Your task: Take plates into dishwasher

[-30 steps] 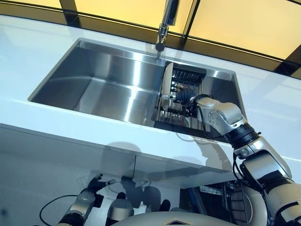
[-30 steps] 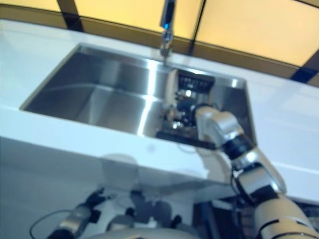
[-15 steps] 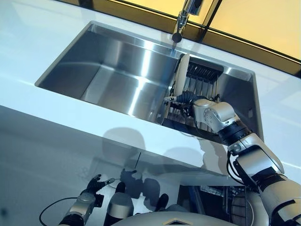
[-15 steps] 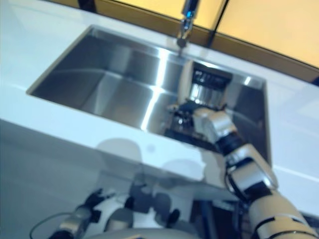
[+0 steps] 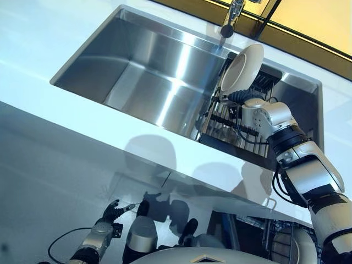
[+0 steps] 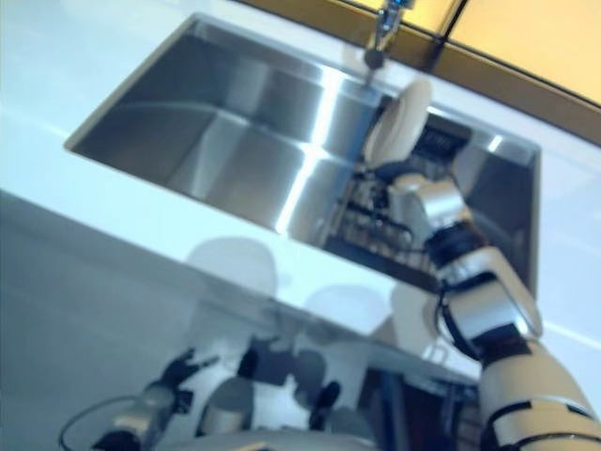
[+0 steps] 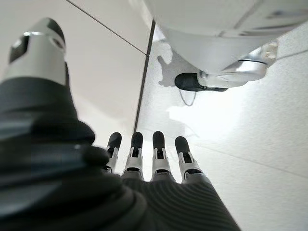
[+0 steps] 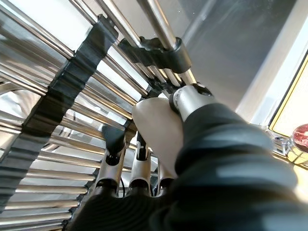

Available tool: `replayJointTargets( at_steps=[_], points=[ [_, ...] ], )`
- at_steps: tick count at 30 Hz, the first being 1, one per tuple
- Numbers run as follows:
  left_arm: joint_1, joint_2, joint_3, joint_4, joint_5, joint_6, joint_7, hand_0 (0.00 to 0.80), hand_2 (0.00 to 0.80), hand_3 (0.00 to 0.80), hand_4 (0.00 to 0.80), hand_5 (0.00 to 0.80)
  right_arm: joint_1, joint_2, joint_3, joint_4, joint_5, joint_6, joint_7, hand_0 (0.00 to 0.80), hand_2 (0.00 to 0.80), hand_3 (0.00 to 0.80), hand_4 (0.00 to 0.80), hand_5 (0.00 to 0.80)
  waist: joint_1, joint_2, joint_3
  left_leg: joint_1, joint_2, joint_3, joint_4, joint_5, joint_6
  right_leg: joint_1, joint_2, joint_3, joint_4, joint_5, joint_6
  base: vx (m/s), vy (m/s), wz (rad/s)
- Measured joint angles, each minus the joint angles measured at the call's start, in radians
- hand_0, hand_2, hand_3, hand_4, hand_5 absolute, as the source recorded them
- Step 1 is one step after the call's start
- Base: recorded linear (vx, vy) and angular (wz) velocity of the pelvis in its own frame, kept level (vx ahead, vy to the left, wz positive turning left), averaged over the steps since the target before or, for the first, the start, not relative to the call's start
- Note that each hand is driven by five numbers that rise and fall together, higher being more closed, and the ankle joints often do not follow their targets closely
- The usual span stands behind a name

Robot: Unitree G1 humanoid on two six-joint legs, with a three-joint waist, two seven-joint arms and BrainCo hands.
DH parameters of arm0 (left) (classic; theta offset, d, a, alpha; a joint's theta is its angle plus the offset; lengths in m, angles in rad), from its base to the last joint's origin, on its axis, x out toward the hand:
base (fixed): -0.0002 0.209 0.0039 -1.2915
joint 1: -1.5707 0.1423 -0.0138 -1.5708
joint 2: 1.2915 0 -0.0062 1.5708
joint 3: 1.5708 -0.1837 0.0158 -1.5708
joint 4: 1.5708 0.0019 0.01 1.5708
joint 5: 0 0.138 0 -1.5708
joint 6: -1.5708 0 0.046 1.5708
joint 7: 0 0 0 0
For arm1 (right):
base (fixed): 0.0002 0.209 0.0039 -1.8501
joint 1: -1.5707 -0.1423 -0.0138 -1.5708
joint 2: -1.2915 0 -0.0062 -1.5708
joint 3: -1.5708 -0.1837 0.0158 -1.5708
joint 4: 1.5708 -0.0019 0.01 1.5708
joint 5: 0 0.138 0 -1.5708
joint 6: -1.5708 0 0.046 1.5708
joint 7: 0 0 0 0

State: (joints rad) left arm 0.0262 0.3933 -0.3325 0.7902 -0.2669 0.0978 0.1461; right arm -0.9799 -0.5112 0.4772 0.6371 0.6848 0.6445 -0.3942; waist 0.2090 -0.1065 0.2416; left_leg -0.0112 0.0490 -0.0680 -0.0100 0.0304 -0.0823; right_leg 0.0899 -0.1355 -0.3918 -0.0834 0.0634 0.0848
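A white plate is held tilted in the dish rack at the right end of the steel sink. My right hand is shut on its lower rim. In the right wrist view the thumb and fingers pinch the plate's edge, with the rack's wires behind. My left hand hangs low below the counter with straight fingers, open and empty.
A faucet stands just behind the plate. The white counter runs along the front of the sink. Below the counter at the lower right is a wire rack holding a plate.
My right hand has tilted the plate in the dish rack, and it now faces me more. The camera has also shifted. The left hand has stayed low.
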Motion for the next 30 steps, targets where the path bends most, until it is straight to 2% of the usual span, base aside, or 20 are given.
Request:
replayJointTargets(
  at_steps=[7, 10, 13, 15, 23, 30],
  points=[
    [-0.007, 0.000, 0.000, -0.012, 0.018, 0.014, -0.021, 0.000, 0.000, 0.000, 0.000, 0.000, 0.000, -0.014, -0.014, -0.025, -0.007, -0.001, 0.019, 0.800, 0.800, 0.800, 0.800, 0.800, -0.004, 0.006, 0.004, 0.027, 0.000, 0.017, -0.013, 0.002, 0.002, 0.010, -0.001, 0.018, 0.000, 0.001, 0.001, 0.006, -0.007, -0.07],
    [-0.012, 0.000, 0.000, -0.012, 0.019, 0.022, -0.031, 0.000, 0.000, 0.000, 0.000, 0.000, 0.000, -0.025, -0.041, -0.054, -0.007, -0.010, 0.019, 0.800, 0.800, 0.800, 0.800, 0.800, -0.010, 0.006, 0.003, 0.037, 0.000, 0.037, -0.016, 0.002, 0.003, 0.013, -0.003, 0.029, 0.000, 0.001, 0.002, 0.006, -0.015, -0.10],
    [-0.017, 0.003, 0.000, -0.011, 0.040, 0.029, -0.039, 0.000, 0.000, 0.000, 0.000, 0.000, 0.000, -0.051, -0.061, -0.090, -0.007, -0.013, 0.025, 0.800, 0.800, 0.800, 0.800, 0.800, -0.032, 0.008, 0.002, 0.045, -0.001, 0.044, -0.018, 0.002, 0.004, 0.016, -0.004, 0.035, 0.001, 0.002, 0.002, 0.011, -0.024, -0.06],
    [-0.017, 0.003, 0.000, -0.009, 0.059, 0.035, -0.043, 0.000, 0.000, 0.000, 0.000, 0.000, 0.000, -0.066, -0.072, -0.091, -0.015, -0.013, 0.033, 0.800, 0.800, 0.800, 0.800, 0.800, -0.041, 0.011, 0.000, 0.069, 0.001, 0.067, -0.027, 0.002, 0.004, 0.025, -0.003, 0.052, 0.001, 0.002, 0.003, 0.016, -0.027, -0.21],
    [-0.025, 0.001, -0.003, 0.025, 0.097, 0.054, -0.068, 0.000, 0.000, 0.000, 0.000, 0.000, 0.001, -0.154, -0.074, -0.115, -0.046, -0.028, 0.066, 0.800, 0.800, 0.800, 0.800, 0.800, -0.105, 0.026, -0.029, 0.106, 0.006, 0.109, -0.048, 0.002, 0.006, 0.029, 0.001, 0.094, 0.000, 0.007, 0.005, 0.003, -0.035, -0.16],
    [-0.029, -0.001, -0.013, 0.031, 0.136, 0.057, -0.085, 0.000, 0.000, 0.000, 0.000, 0.000, 0.003, -0.220, -0.074, -0.152, -0.085, -0.033, 0.131, 0.800, 0.800, 0.800, 0.800, 0.800, -0.133, 0.026, -0.061, 0.130, 0.013, 0.144, -0.062, 0.002, 0.005, 0.027, 0.008, 0.128, 0.000, 0.010, 0.003, 0.005, -0.022, -0.15]
  ],
)
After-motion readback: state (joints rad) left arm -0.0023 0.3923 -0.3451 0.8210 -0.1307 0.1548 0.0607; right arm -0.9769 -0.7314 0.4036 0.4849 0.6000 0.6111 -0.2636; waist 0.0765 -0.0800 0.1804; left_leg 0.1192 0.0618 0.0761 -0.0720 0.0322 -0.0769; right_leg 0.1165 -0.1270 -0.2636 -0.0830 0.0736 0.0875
